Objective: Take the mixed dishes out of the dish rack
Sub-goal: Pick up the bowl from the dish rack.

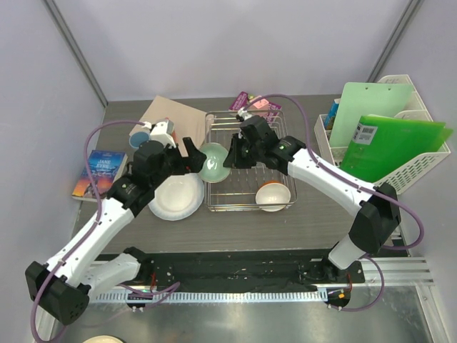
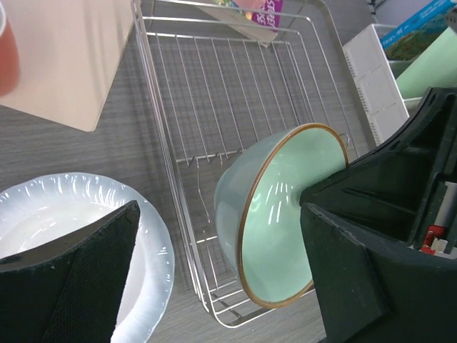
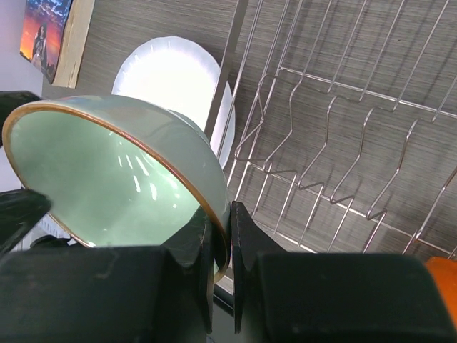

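The pale green bowl [image 1: 214, 161] hangs tipped on its side over the left edge of the silver dish rack [image 1: 280, 146]. My right gripper [image 3: 230, 239] is shut on its brown rim, one finger inside and one outside. Wide open, my left gripper [image 2: 221, 279] has the bowl [image 2: 275, 221] between its fingers [image 2: 78, 279], close to the right one. The white plate [image 1: 175, 195] lies on the table left of the rack. A cream bowl with orange outside [image 1: 273, 195] sits in the rack's near right corner. The light-blue cup [image 1: 140, 136] and orange-red mug [image 1: 163, 132] stand at the back left.
A wooden board [image 1: 182, 116] lies behind the cups and a book [image 1: 100, 174] at the far left. A white file basket [image 1: 421, 153] with green folders stands at the right. A pink packet [image 1: 257, 106] sits behind the rack.
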Action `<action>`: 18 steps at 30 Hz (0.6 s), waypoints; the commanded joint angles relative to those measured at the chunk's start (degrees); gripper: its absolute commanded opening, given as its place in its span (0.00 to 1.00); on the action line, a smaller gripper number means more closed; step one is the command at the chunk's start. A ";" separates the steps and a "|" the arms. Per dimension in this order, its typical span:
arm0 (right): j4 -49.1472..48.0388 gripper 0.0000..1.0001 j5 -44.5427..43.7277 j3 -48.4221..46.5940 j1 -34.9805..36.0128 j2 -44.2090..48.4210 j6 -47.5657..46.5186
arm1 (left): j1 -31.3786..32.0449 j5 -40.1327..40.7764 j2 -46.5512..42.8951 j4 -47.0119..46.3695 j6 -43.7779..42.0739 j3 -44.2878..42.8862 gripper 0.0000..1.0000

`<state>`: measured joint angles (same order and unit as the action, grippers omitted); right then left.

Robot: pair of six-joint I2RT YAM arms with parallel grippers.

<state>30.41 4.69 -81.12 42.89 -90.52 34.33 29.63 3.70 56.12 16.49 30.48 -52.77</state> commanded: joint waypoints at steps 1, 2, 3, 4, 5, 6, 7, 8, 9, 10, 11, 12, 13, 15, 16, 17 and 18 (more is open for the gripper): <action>-4.66 0.01 2.87 -3.34 -0.18 2.72 1.53 | 0.26 -2.65 2.15 -1.73 -0.51 -1.10 0.88; -4.66 0.01 3.22 -3.43 -0.18 2.80 1.71 | 0.26 -2.91 2.59 -1.55 -0.60 -1.19 0.87; -4.57 0.01 3.40 -3.60 -0.18 2.89 1.80 | 0.34 -3.00 3.29 -1.38 -0.77 -1.28 0.83; -4.57 0.01 3.92 -3.60 -0.09 2.98 1.88 | 0.34 -2.83 3.64 -0.76 -0.95 -1.54 0.80; -4.49 0.01 3.92 -3.60 -0.09 3.07 1.97 | 0.43 -2.74 3.82 -0.32 -1.12 -1.72 0.71; -4.31 0.01 3.92 -3.87 -0.09 3.16 1.97 | 0.43 -2.56 4.17 -0.06 -1.30 -2.07 0.67; -4.14 0.01 3.84 -3.96 -0.18 3.24 1.89 | 0.52 -1.78 4.44 0.64 -1.56 -2.24 0.63; -3.96 0.01 3.84 -3.96 -0.09 3.25 1.80 | 0.69 -1.51 4.53 0.91 -1.82 -2.42 0.53; -3.78 0.01 3.84 -3.96 -0.18 3.25 1.71 | 0.78 -1.25 4.70 1.26 -2.00 -2.86 0.48; -3.70 0.01 3.84 -3.96 -0.27 3.33 1.71 | 0.78 -0.81 5.05 1.52 -2.09 -3.04 0.44; -3.52 0.01 3.66 -4.04 -0.18 3.42 1.71 | 0.87 -0.63 5.05 2.05 -2.35 -3.21 0.34; -3.43 0.01 3.75 -3.96 -0.18 3.33 1.71 | 0.87 -0.54 5.23 2.23 -2.53 -3.47 0.30; -3.34 0.01 3.75 -3.87 -0.09 3.33 1.62 | 0.96 -0.45 5.40 2.23 -2.44 -3.48 0.24; -3.34 0.01 3.92 -3.87 -0.18 3.42 1.71 | 1.05 -0.54 5.67 2.41 -2.53 -3.83 0.08; -3.43 0.01 4.01 -3.87 -0.18 3.42 1.62 | 1.05 -0.54 5.84 2.49 -2.53 -3.91 0.02; -3.34 0.01 3.93 -3.87 -0.18 3.59 1.62 | 1.13 -0.45 6.02 2.58 -2.62 -4.09 0.00; -3.43 0.01 4.10 -3.69 -0.18 3.68 1.53 | 1.13 -0.45 6.28 2.67 -2.36 -4.18 0.00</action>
<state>30.52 6.79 -81.62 43.20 -90.48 34.89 30.72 3.64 62.19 19.55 28.53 -54.17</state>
